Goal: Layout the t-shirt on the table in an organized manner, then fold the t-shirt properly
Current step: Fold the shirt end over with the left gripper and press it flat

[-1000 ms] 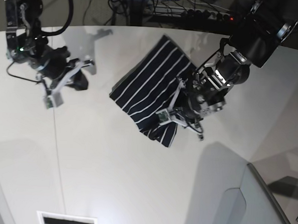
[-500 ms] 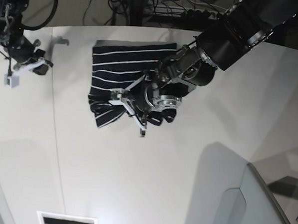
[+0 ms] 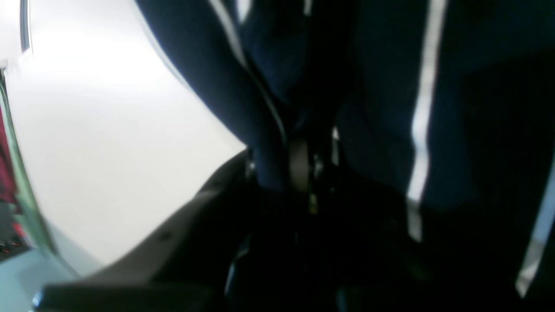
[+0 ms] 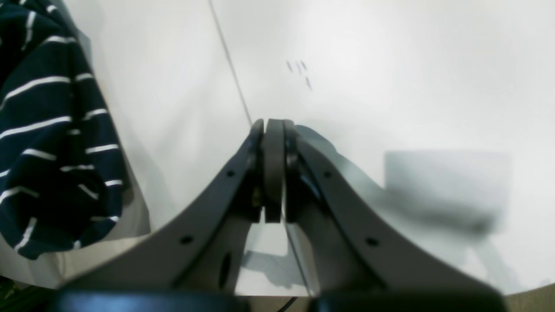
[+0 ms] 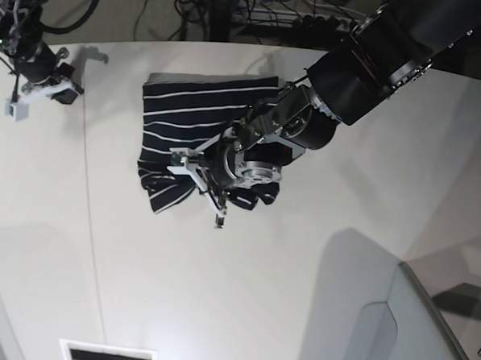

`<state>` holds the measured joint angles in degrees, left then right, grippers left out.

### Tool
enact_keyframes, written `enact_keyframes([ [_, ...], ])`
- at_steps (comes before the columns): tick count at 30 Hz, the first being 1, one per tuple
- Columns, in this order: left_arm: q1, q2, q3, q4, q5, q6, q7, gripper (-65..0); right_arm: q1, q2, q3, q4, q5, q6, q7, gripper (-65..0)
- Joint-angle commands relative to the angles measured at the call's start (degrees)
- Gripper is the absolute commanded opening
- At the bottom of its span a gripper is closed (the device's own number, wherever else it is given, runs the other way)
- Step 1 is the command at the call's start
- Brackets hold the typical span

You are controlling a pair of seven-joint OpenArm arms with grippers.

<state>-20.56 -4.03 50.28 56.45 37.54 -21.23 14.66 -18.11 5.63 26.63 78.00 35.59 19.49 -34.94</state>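
The t-shirt [image 5: 197, 113], dark navy with thin white stripes, lies in a bunched, roughly square heap on the white table [image 5: 259, 294], its near-left corner rumpled. My left gripper [image 5: 207, 178] sits on the shirt's near edge. In the left wrist view the left gripper [image 3: 299, 162] is shut on a fold of the t-shirt [image 3: 381, 108]. My right gripper [image 5: 42, 93] is shut and empty at the table's far left. In the right wrist view the right gripper [image 4: 273, 128] hovers over the bare table [image 4: 390, 78], with the t-shirt [image 4: 47, 134] off to the left.
A thin dark seam [image 5: 89, 220] runs down the table's left part and also shows in the right wrist view [image 4: 230, 69]. A grey panel [image 5: 430, 335] stands at the near right, a slot [image 5: 106, 355] at the near edge. Cables [image 5: 233, 10] lie beyond the far edge.
My left gripper has dragged the shirt to the left and turned it, so its stripes now run across. My right gripper has drawn back to the far left.
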Motion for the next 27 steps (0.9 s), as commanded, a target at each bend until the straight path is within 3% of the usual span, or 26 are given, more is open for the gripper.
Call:
enact_keyframes([
  [1, -1.5, 0.0, 0.9, 0.4, 0.2, -0.1, 0.1, -65.0, 0.1, 0.6, 0.3, 1.1, 0.7, 0.4, 0.9, -65.0],
  [12, -1.5, 0.4, 1.5, 0.4, 0.1, 0.1, 0.1, -65.0, -0.1, 0.6, 0.2, 1.1, 0.7, 0.7, 0.9, -65.0],
  [16, -1.7, 0.5, 1.5, 0.4, 0.1, 0.1, 0.3, -65.0, -0.1, 0.6, 0.2, 1.1, 0.7, 4.9, 0.9, -65.0],
  [21, -1.6, 0.4, 1.4, 1.5, 0.0, 0.1, 0.4, -63.7, -0.1, 0.6, 0.1, 1.1, 0.7, 5.2, 0.9, -65.0],
  [25, -2.0, 0.3, 1.4, 5.4, 0.0, 0.1, 0.4, -32.4, 0.0, 0.6, 0.0, 1.1, 0.7, 5.2, 0.9, -65.0],
  [27, -2.2, 0.2, 1.3, 7.7, 0.0, 0.0, 0.4, -22.4, 0.0, 0.6, 0.0, 1.1, 0.7, 5.2, 0.9, -65.0],
])
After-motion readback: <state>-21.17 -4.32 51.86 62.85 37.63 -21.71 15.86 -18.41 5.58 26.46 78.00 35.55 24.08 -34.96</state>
